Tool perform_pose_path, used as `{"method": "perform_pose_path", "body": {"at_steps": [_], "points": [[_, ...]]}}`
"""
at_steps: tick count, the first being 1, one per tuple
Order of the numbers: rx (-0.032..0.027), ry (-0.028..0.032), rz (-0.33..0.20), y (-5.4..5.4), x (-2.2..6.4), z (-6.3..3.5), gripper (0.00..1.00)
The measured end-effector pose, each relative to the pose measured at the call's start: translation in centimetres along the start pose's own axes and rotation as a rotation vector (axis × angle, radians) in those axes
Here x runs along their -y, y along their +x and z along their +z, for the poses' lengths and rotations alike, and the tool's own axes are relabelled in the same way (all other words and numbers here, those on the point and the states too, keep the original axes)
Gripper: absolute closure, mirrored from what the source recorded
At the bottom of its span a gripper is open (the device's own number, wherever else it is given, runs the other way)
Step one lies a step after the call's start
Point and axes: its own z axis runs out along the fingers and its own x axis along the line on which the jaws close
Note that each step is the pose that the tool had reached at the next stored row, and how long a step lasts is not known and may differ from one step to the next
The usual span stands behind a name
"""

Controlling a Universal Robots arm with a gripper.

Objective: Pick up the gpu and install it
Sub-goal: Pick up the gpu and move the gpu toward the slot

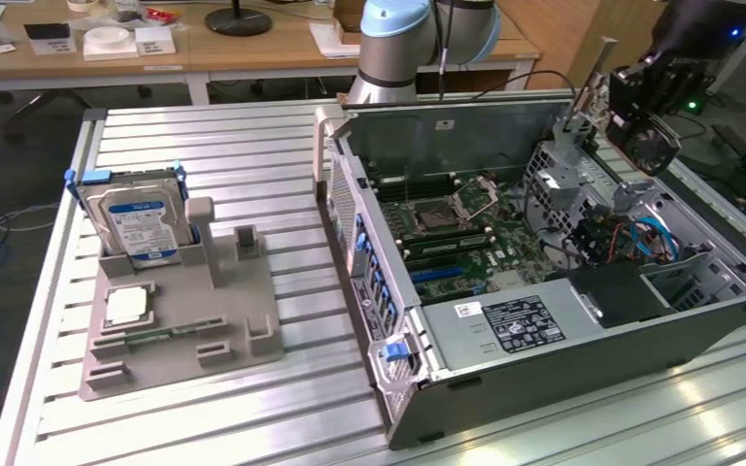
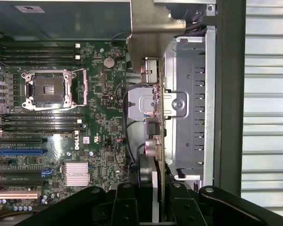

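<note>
End effector (image 2: pixel 150 190) clamped on gpu (image 2: pixel 152 127), over open computer case (image 1: pixel 581 374) — motherboard (image 2: pixel 104 103) printed DELL

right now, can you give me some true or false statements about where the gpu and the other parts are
1. The gripper grips the gpu over the open case. True.
2. The gpu is already plugged into a slot. False: it is held above the case, not seated.
3. The hard drive lies flat inside the case. False: it stands upright in the grey holder on the table.
4. The case's side is open, showing the motherboard. True.
</note>
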Motion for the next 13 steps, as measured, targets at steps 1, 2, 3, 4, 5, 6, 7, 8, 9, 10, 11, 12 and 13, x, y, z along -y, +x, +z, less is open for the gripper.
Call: {"method": "perform_pose_path", "body": {"at_steps": [1,2,3,4,5,6,7,8,9,10,11,12,13], "points": [[0.0000,0.0000,0.000,0.1,0.00,0.00,0.72],[0.0000,0.0000,0.000,0.2,0.01,0.00,0.72],[0.0000,0.0001,0.000,0.3,0.01,0.00,0.72],[0.0000,0.0000,0.000,0.4,0.01,0.00,0.72],[0.0000,-0.0001,0.000,0.5,0.01,0.00,0.72],[0.0000,0.0000,0.000,0.6,0.01,0.00,0.72],[0.0000,0.0000,0.000,0.7,0.02,0.00,0.72],[0.0000,0.0000,0.000,0.8,0.02,0.00,0.72],[0.0000,-0.0001,0.000,1.0,0.02,0.00,0.72],[0.0000,0.0000,0.000,1.1,0.02,-0.01,0.72],[-0.0001,0.0000,0.000,1.2,0.02,-0.01,0.72],[0.0000,0.0000,0.000,1.3,0.03,-0.01,0.72],[0.0000,0.0000,0.000,1.4,0.03,-0.01,0.72]]}}
